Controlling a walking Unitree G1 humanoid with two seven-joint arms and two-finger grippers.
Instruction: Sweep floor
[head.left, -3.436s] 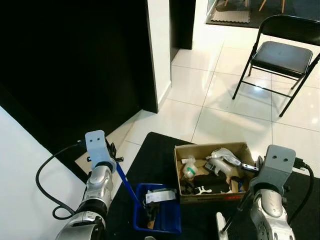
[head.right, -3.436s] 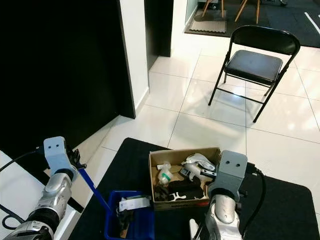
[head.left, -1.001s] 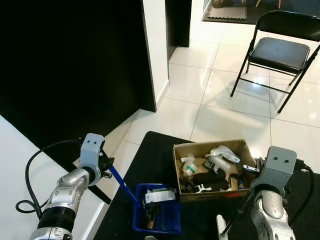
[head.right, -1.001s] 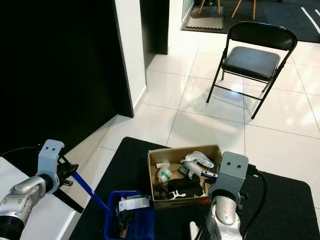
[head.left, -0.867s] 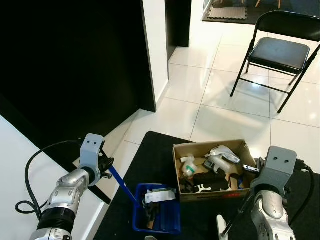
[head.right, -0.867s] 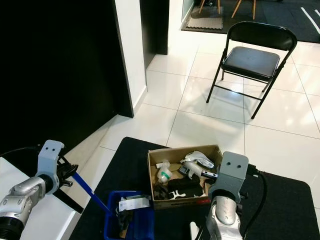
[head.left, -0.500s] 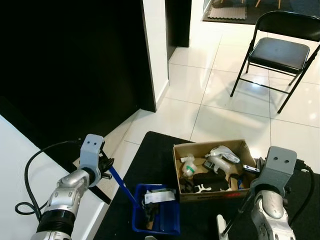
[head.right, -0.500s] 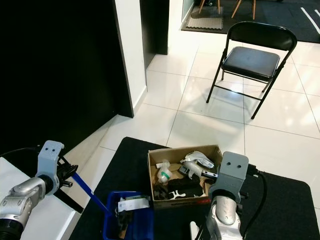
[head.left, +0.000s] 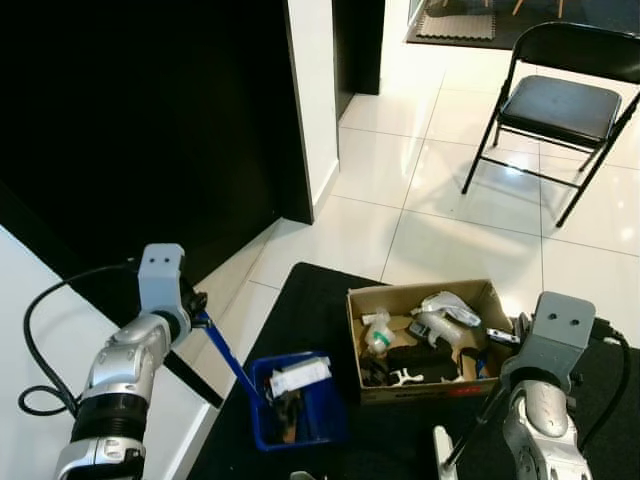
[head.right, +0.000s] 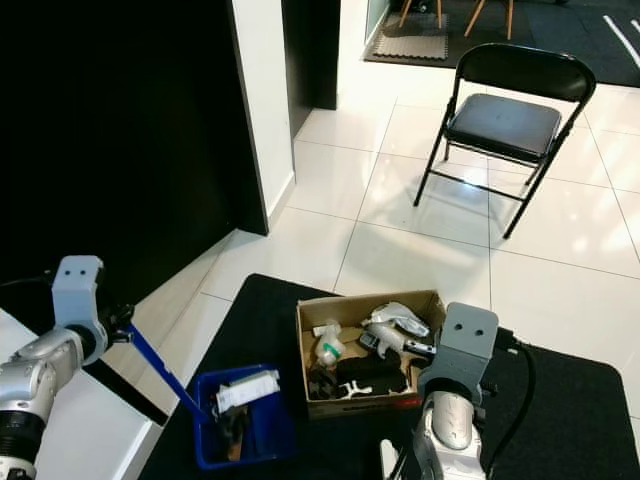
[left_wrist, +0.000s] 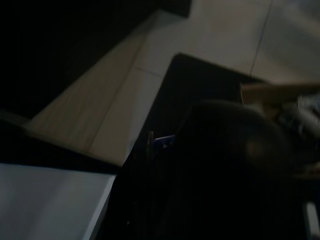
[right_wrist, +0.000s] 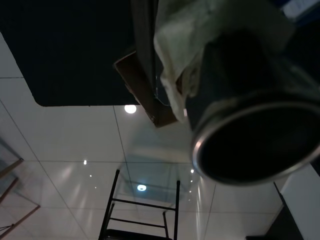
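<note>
A blue dustpan (head.left: 322, 412) rests on the black mat (head.left: 315, 300), holding a white paper scrap and dark debris. Its long blue handle (head.left: 226, 358) slants up and to the left into my left gripper (head.left: 197, 322), which is shut on the handle's top end. A sliver of that blue handle (left_wrist: 164, 141) shows in the dark left wrist view. At the lower right, my right gripper (head.left: 480, 425) is shut on a dark tube with a metal rim (right_wrist: 250, 130).
An open cardboard box (head.left: 415, 292) full of clutter sits on the mat right of the dustpan. A black folding chair (head.left: 555, 105) stands on the white tile floor (head.left: 440, 230) at the back right. A black partition (head.left: 150, 120) and a white pillar (head.left: 310, 90) stand on the left.
My left arm has swung to the left and dragged the dustpan leftward across the mat, away from the box. The right arm has stayed still.
</note>
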